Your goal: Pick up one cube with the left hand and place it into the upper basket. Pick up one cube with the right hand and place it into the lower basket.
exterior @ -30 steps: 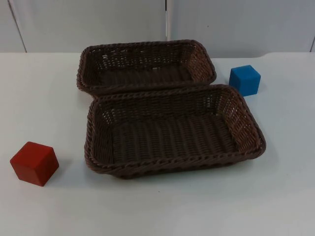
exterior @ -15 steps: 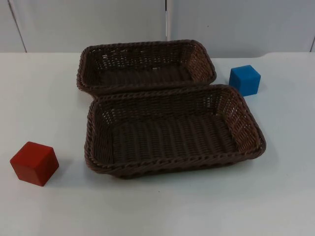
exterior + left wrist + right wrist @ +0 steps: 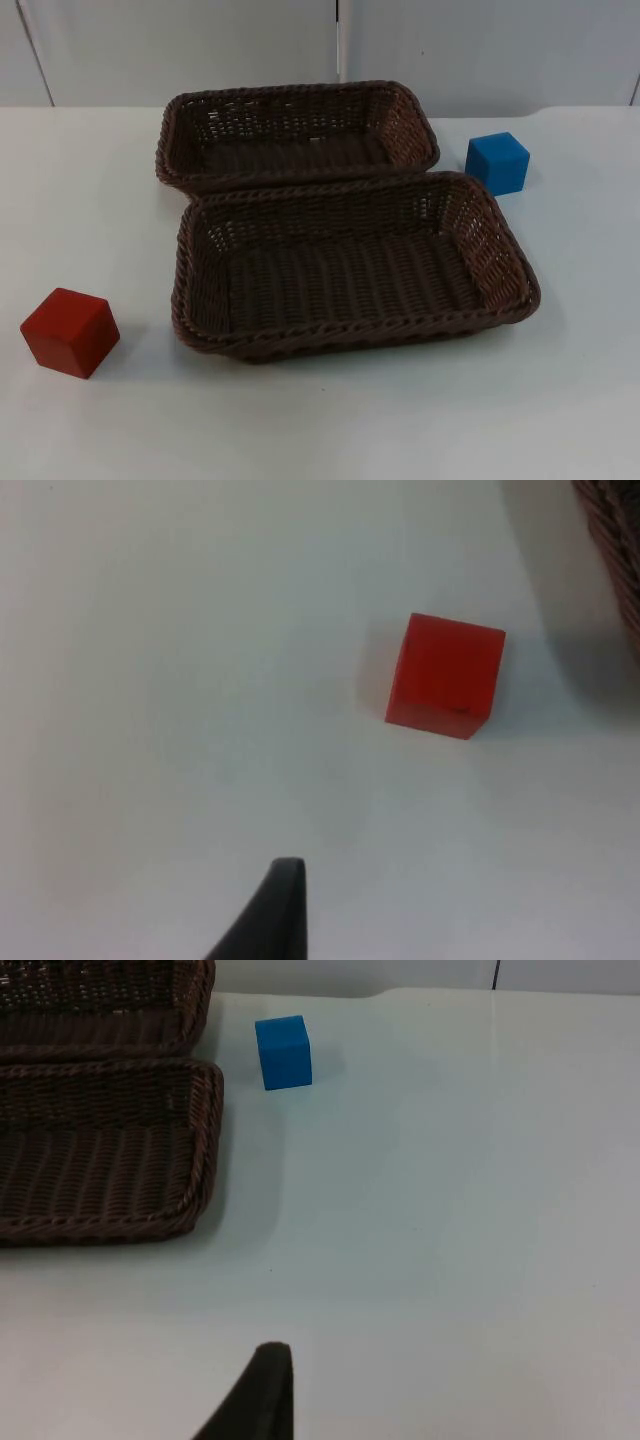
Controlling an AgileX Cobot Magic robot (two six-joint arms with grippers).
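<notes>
While both arms hung back above the table, nothing had been picked up. Of the left gripper (image 3: 262, 920) I could see one black fingertip over bare white table, with the red cube (image 3: 446, 675) lying ahead of it and well apart; whether its fingers were spread or closed I could not tell, and it held nothing. The right gripper (image 3: 252, 1395) stood the same way, one dark fingertip over the table (image 3: 560, 400), the blue cube (image 3: 283, 1052) far ahead of it, its opening likewise beyond my telling.

What I judged might go wrong was this. The red cube (image 3: 70, 332) sat turned at an angle to the table edge, so fingers coming down square could catch its corners and spin or push it rather than grip it. The blue cube (image 3: 497, 162) lay near the corners of both baskets, and a wide approach could knock a finger against the wicker rim and shift the lower basket (image 3: 352, 342). The two baskets touched along their long sides, so a cube let go over that shared edge could drop into the wrong one.

Both cubes looked smooth, hard and sharp-edged. The upper basket (image 3: 300, 92) and the lower one were dark brown wicker, shallow, and held nothing.
</notes>
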